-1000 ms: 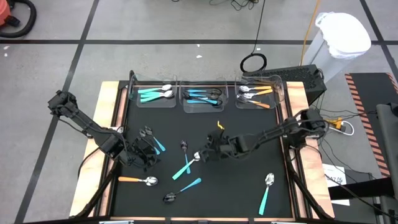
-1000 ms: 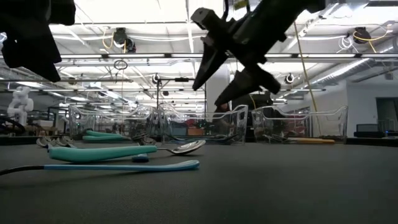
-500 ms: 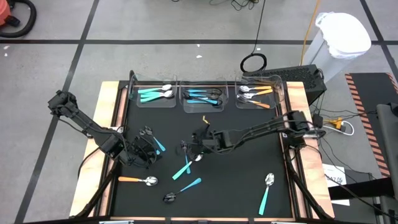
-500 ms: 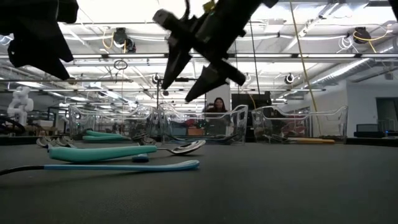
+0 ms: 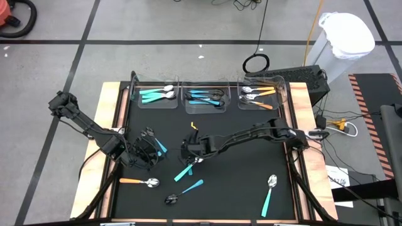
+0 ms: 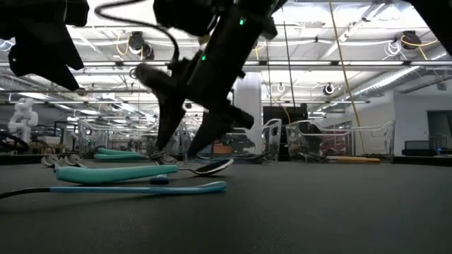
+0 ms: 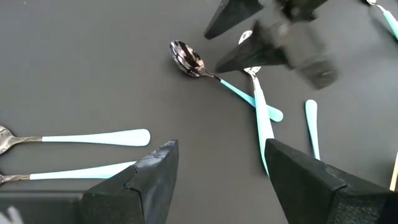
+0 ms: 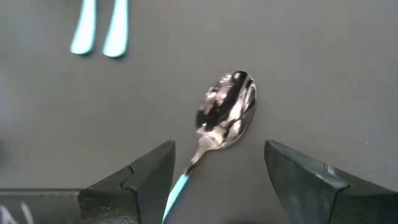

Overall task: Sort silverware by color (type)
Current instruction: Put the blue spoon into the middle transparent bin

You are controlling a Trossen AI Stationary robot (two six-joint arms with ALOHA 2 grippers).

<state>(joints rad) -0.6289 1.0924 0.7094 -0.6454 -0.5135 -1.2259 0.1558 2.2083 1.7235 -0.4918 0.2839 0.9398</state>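
The right pincer [image 5: 186, 150] hangs wide open and empty right over a blue-handled spoon [image 8: 217, 121] mid-bench, bowl between its fingers, handle trailing back under the wrist. The left pincer [image 5: 147, 154], also open and empty, waits nearby, farther off.

In the right wrist view a spoon [image 8: 225, 111] shows its shiny bowl, but its blue handle runs off the bottom edge between the dark fingers. Two blue handles [image 8: 99, 28] are cut off at the top, so their heads cannot be seen. In the left wrist view the right gripper [image 7: 245, 45] is blurred and cut by the top edge. In the high view the utensils in the clear bins [image 5: 204, 98] overlap and are too small to count.
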